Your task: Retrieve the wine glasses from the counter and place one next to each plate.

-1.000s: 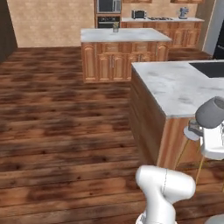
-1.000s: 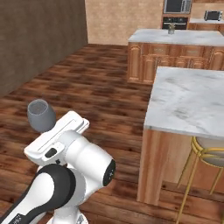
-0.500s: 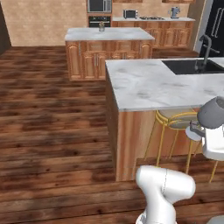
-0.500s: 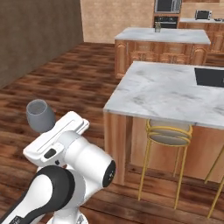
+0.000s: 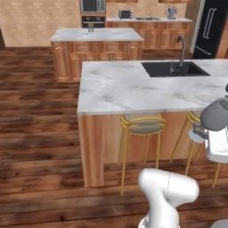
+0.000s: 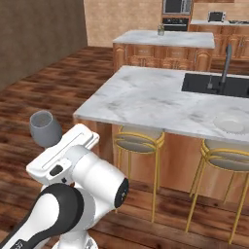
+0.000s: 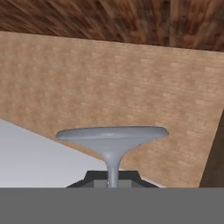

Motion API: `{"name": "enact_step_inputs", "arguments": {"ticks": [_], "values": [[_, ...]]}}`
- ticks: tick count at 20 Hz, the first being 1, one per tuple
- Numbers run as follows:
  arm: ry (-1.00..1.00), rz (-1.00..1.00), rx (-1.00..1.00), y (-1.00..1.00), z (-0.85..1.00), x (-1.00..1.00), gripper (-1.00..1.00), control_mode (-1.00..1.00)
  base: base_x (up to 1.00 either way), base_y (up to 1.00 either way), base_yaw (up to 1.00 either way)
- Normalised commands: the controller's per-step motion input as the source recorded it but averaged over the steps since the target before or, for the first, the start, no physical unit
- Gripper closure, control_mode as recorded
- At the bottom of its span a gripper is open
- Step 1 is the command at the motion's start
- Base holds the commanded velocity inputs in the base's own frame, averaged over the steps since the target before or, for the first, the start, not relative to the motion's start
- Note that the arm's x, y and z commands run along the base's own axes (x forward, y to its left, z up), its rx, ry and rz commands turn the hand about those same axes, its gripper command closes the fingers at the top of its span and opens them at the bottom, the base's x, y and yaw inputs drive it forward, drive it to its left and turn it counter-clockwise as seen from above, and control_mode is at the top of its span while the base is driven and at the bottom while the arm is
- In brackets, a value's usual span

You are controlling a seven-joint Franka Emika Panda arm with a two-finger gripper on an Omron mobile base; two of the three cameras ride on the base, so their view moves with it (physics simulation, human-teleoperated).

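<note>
A dark grey wine glass (image 5: 217, 115) with a wide bowl is held up beside the arm; from the other side the wine glass (image 6: 45, 128) rises above the white hand. In the hand view its round foot (image 7: 112, 135) spreads above the stem, which sits between my gripper's (image 7: 113, 176) fingertips, shut on it. A white plate (image 6: 229, 122) lies on the marble bar top (image 6: 146, 97) near its front edge, in front of the sink. The blue-grey plate is out of view. A small grey object (image 5: 90, 27) stands on the far island, too small to identify.
Yellow-legged stools (image 5: 141, 127) stand under the bar top's near edge. A black sink with a tap (image 5: 174, 68) is set into it. A wooden island (image 5: 95, 46) lies beyond, then the back counter with a cooktop (image 5: 147, 20) and a black fridge (image 5: 209, 29). Wooden floor spreads to the left.
Both base views have shifted as the base drove: the bar top with stools has come to the middle. The wine glass stays held in the same place beside the arm.
</note>
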Motion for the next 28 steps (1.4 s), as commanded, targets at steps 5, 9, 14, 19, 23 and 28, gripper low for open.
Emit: {"name": "enact_step_inputs", "arguments": {"ticks": [5,9,14,19,23,28], "values": [[0.00,0.00,0.00,0.00,0.00,0.00,1.00,1.00,0.00,-1.00,0.07],[0.00,0.00,0.00,0.00,0.00,0.00,1.00,1.00,0.00,-1.00,0.07],[0.00,0.00,0.00,0.00,0.00,0.00,1.00,1.00,0.00,-1.00,0.08],[0.00,0.00,0.00,0.00,0.00,0.00,1.00,1.00,0.00,-1.00,0.06],[0.00,0.00,0.00,0.00,0.00,0.00,1.00,1.00,0.00,-1.00,0.03],[0.00,0.00,0.00,0.00,0.00,0.00,1.00,1.00,0.06,-1.00,0.03]]}}
